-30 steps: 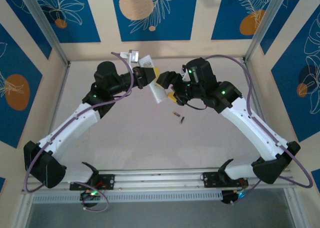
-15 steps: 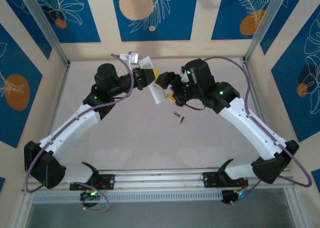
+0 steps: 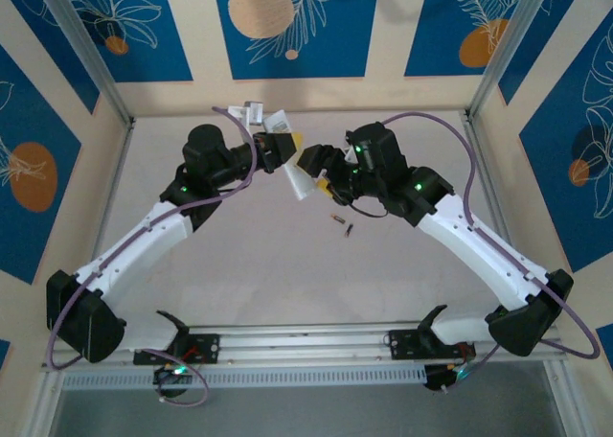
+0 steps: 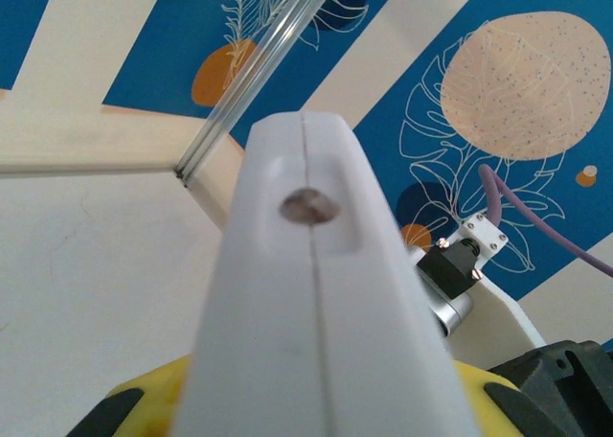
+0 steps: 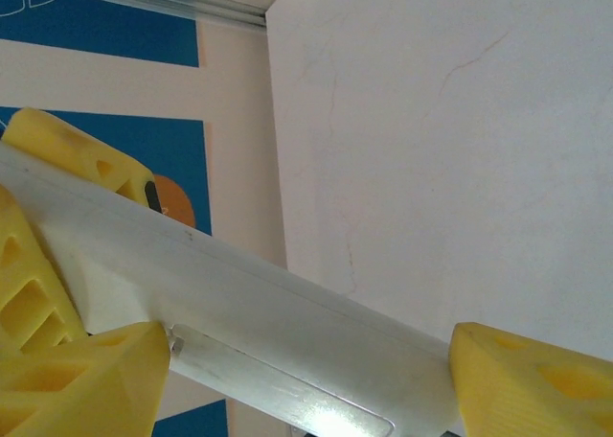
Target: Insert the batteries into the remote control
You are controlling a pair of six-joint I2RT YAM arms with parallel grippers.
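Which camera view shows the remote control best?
Top external: the remote control shows along most of its length, though small. Left wrist gives a close, foreshortened look along its white body; right wrist shows a stretch of it crossing between the yellow fingers.

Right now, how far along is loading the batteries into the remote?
Done: the slim white rectangular remote control is off the table, clamped in the left gripper. In hand: the right gripper straddles it, grip unclear. Left: both small dark cylindrical batteries lie on the table, unloaded.
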